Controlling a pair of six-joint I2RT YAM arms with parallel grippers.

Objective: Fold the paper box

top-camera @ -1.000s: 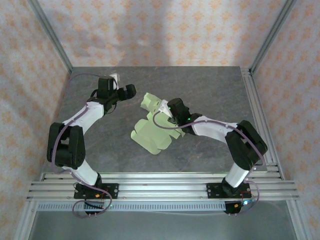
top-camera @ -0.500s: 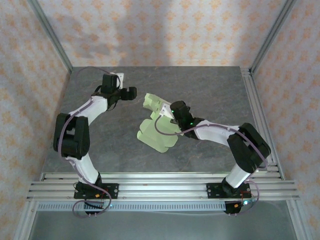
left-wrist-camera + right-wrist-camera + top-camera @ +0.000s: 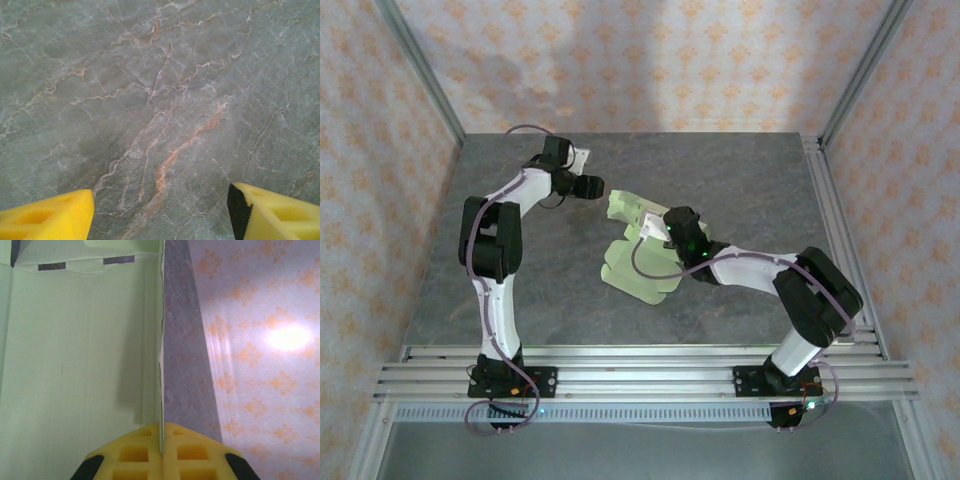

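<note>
The paper box (image 3: 638, 262) is a pale green card sheet, partly folded, lying mid-table with one panel raised at its far end. My right gripper (image 3: 656, 224) is shut on that raised panel's edge. In the right wrist view the yellow fingertips (image 3: 145, 452) pinch the thin card edge, my right gripper (image 3: 161, 442) closed flat on it, and the paper box (image 3: 75, 365) spreads out to the left. My left gripper (image 3: 598, 187) hovers just left of the raised panel, open. In the left wrist view its yellow fingers (image 3: 50, 217) stand wide apart, my left gripper (image 3: 160, 212) over bare stone.
The grey marbled table (image 3: 750, 170) has free surface at the back and right. Aluminium rails (image 3: 840, 230) run along the right side and the near edge. Patterned walls close in the back and both sides.
My left arm has swung right and its gripper has come close to the box's raised panel, jaws a little narrower. The right gripper kept its grip and the sheet shifted slightly right.
</note>
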